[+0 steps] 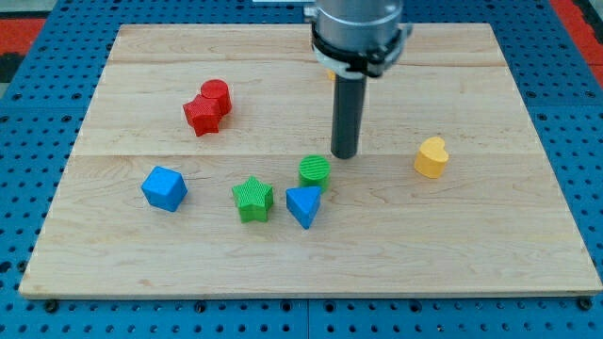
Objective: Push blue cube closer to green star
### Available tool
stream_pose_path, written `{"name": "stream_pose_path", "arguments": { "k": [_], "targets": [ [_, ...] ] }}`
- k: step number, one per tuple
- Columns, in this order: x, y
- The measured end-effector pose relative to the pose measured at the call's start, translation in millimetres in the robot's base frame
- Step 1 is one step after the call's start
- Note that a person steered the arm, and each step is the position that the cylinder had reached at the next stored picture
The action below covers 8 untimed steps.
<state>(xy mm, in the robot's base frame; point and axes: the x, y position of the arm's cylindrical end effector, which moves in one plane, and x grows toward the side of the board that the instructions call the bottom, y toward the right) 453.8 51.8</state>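
Observation:
The blue cube (164, 187) sits at the view's left on the wooden board (471, 254). The green star (252, 199) lies to its right, about a block and a half's width away. My tip (344, 154) stands near the board's middle, up and to the right of the green star, just up and right of a green cylinder (315, 171). It is far from the blue cube and touches no block.
A blue triangle (304, 205) lies right beside the green star. A red star (202, 115) and a red cylinder (217, 95) touch each other at the upper left. A yellow heart (431, 157) sits at the right. A yellow block shows partly behind the rod's mount (327, 68).

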Motion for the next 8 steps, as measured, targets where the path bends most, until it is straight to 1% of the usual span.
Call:
{"name": "stream_pose_path", "arguments": {
  "k": [1, 2, 4, 5, 6, 8],
  "targets": [
    [11.6, -31.0],
    [11.4, -76.0],
    [-26.4, -113.4],
    [-32.0, -114.1],
    [-32.0, -127.2],
    [-32.3, -174.5]
  ]
}}
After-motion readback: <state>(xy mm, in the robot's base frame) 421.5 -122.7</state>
